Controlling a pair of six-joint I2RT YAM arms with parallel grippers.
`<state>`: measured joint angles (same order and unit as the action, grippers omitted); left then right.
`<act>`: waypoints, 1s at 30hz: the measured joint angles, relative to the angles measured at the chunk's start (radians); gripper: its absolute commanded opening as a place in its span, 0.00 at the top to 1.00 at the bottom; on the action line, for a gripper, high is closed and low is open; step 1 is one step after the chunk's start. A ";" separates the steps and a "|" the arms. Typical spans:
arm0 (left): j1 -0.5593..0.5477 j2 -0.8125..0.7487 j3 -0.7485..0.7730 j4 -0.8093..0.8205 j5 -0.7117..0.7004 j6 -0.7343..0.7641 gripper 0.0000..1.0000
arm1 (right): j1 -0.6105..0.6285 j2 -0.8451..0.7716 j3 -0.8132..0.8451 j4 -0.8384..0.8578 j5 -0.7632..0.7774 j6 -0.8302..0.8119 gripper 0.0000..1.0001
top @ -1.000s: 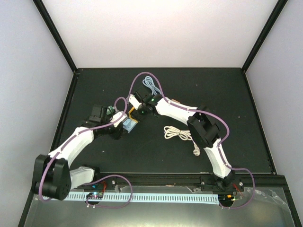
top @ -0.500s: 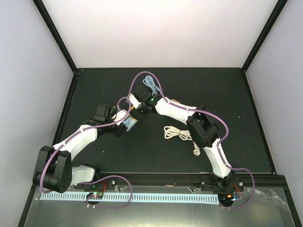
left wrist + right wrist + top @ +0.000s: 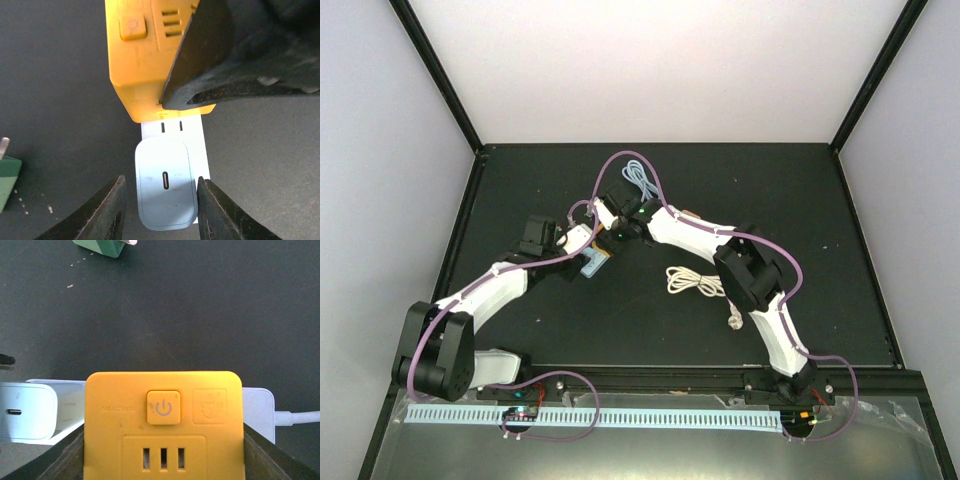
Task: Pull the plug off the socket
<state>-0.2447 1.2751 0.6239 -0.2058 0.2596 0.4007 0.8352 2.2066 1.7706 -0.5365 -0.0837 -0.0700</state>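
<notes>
Left wrist view: the white plug point(image 3: 165, 190) sits on a white socket strip beside the yellow block point(image 3: 140, 60), over the dark table point(image 3: 50, 100). Two empty slots of the strip show between the plug and the block.
Left gripper point(image 3: 161, 179): its fingers straddle the plug's body, close on both flanks. Whether they are pressing on it cannot be told.
Right gripper point(image 3: 164, 450): clamped on the yellow block from two opposite sides, bracing it.
Step judged: securing the plug; the pull is not yet done.
Risk, slip: the plug shell looks smooth and rounded, so a light pinch would likely slide off when the arm draws back.
Risk, jam: a pull that strays from the prongs' line could wedge or bend them.
Risk, drag: if the right grip gives, the strip would follow the plug instead of parting from it.
Risk, wrong side: the strip's other end point(image 3: 258, 407), with a cable, sticks out on the opposite side, and jerking the block could strain it.
</notes>
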 measured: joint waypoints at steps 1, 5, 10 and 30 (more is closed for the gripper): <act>0.000 0.010 0.000 0.005 0.001 0.001 0.59 | 0.000 0.000 0.000 0.000 0.000 0.000 0.99; 0.000 0.038 -0.002 0.008 0.002 0.001 0.61 | 0.000 0.003 0.003 0.000 0.000 0.000 0.99; 0.000 0.041 -0.006 0.013 0.004 0.001 0.77 | 0.000 0.006 0.008 -0.003 0.000 -0.002 0.99; 0.006 -0.034 -0.037 0.004 0.014 -0.022 0.98 | 0.001 0.004 0.000 0.023 -0.024 -0.021 0.99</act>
<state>-0.2386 1.2407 0.5873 -0.2016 0.2733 0.3790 0.8360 2.2108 1.7702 -0.5133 -0.1081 -0.0914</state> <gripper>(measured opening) 0.297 0.636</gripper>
